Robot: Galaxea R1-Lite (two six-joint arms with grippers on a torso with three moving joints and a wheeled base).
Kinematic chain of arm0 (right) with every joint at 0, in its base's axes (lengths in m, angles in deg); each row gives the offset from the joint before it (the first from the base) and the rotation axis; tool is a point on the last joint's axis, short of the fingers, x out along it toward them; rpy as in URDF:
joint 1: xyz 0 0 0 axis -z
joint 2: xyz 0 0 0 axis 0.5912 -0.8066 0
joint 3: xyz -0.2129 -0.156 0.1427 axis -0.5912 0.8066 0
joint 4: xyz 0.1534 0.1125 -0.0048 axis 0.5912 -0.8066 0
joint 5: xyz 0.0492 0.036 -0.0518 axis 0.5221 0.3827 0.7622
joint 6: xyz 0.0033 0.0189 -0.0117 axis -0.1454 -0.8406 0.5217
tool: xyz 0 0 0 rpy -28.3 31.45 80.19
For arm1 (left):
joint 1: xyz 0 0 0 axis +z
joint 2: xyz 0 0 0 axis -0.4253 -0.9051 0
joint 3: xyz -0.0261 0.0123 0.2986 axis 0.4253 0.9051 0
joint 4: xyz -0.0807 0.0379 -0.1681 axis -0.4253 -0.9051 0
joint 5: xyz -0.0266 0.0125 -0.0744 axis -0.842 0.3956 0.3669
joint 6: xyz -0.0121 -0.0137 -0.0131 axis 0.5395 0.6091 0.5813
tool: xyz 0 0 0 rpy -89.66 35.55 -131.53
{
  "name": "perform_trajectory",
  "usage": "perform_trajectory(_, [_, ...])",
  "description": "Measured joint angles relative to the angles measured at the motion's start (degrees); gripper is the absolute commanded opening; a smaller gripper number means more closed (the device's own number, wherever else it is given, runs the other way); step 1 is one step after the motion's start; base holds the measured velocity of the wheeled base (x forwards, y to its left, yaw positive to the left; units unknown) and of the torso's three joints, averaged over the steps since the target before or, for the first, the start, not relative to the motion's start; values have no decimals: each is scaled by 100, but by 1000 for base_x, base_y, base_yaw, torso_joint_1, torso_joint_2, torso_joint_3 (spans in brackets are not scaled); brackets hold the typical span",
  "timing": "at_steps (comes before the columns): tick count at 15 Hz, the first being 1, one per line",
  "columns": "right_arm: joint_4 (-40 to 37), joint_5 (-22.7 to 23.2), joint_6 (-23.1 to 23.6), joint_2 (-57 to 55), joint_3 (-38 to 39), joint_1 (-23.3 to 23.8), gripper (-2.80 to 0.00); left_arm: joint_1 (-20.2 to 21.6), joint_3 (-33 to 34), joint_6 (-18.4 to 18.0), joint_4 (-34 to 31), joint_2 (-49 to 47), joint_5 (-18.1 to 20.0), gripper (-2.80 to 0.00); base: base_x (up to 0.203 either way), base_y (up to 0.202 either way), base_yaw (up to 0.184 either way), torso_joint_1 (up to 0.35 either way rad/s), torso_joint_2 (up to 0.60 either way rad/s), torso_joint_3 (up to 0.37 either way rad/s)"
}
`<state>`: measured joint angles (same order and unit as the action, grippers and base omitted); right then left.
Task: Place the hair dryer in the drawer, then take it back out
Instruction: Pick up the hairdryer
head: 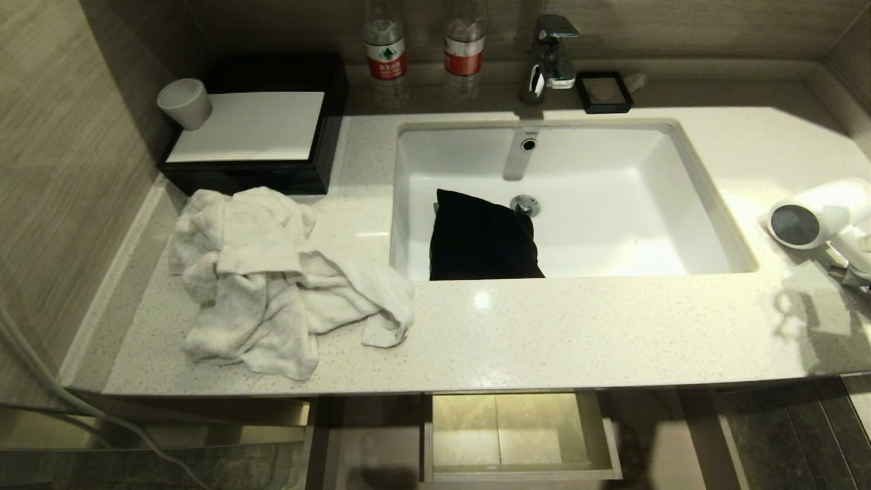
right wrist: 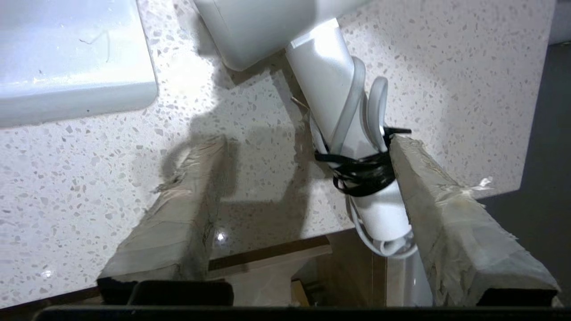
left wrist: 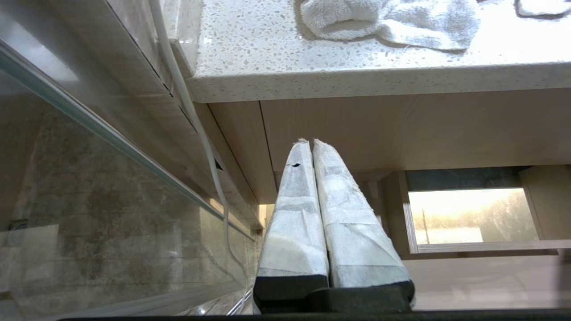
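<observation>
Two bottles [head: 385, 47]: I see them behind the sink [head: 708, 224].
Towel [head: 272, 272]: one, crumpled, left of it.
Black pouch [head: 482, 238]: one, inside it.
Hair dryer [head: 813, 218]: on counter [head: 578, 333], right edge.
Drawer [head: 520, 469]: pulled out below, bare.
Right gripper [right wrist: 308, 142]: spread wide, straddling the handle, neither finger [right wrist: 428, 187] touching.
Left gripper [left wrist: 311, 145]: closed, low beside cabinet.

hair dryer [head: 816, 218] cut off at edge

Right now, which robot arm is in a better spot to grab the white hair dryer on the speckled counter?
The right. Its open right gripper straddles the white hair dryer's handle on the counter. The left gripper sits shut, low by the cabinet.
</observation>
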<state>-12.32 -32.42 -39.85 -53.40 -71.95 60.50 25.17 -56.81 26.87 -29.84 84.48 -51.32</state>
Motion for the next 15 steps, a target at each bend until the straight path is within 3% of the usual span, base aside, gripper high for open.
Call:
perform_trajectory(2, [86,367,117,-137,-37,165,0,0,0,0,0,0,0,-280,0,0,0,0,0,0])
perform_trajectory(15, [555,1089,169,-825,-119,644,0,0,0,1,0,0,0,-280,0,0,0,0,0,0])
